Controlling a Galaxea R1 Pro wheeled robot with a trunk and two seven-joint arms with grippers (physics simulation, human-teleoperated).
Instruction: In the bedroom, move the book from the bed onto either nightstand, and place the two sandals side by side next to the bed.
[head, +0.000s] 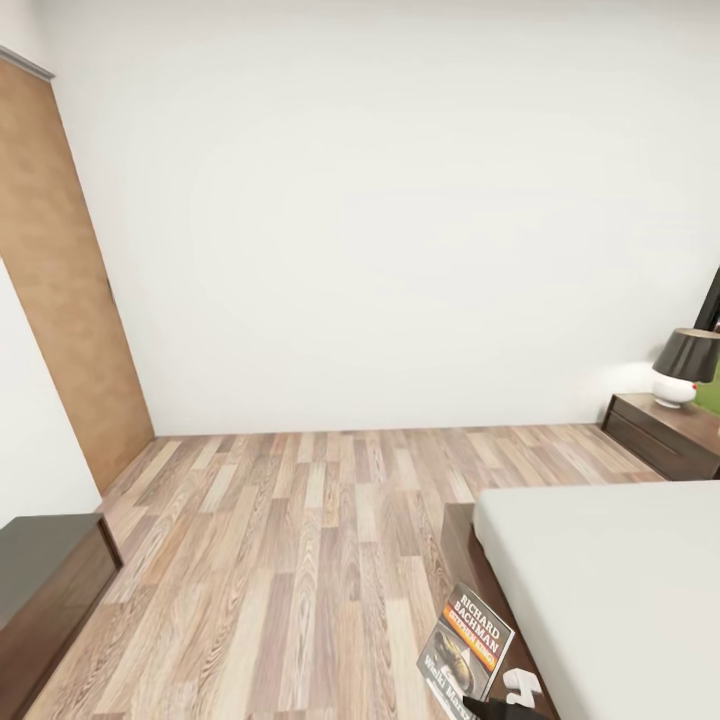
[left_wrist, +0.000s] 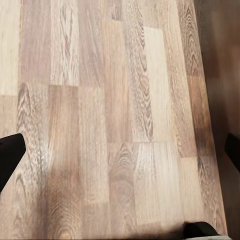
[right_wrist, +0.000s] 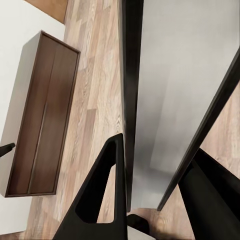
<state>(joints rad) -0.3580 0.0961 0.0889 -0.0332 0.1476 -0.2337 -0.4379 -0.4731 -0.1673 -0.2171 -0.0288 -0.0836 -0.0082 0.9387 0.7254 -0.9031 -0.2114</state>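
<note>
The book (head: 465, 655) is off the bed (head: 610, 590) and held in the air beside the bed's near corner, over the wood-plank floor (head: 300, 560). Its cover faces the head camera, tilted, with the white "RICHARD BACHMAN" lettering and the orange band readable. The right tool (right_wrist: 150, 180) is closed on the book: in the right wrist view its two dark fingers (right_wrist: 97, 195) stand either side of the thin slab, which runs edge-on away from the camera, so the grip pinches the flat faces near one end. That hold suits a thin paperback, since it keeps the cover from flopping and should let the book be laid flat later.

A nightstand (head: 665, 435) stands against the far wall beyond the bed's far corner, carrying a lamp (head: 685, 365) with a dark shade on a white base. The lamp sits toward the back of the top, so the front part looks free for the book. Another low dark cabinet (head: 45, 580) sits at the left edge of the floor; I can't tell whether it is the second nightstand.

The left tool (left_wrist: 120, 150) hangs over bare floor with dark fingertips (left_wrist: 10, 155) at opposite edges of its view, so it is spread wide and carries nothing.
</note>
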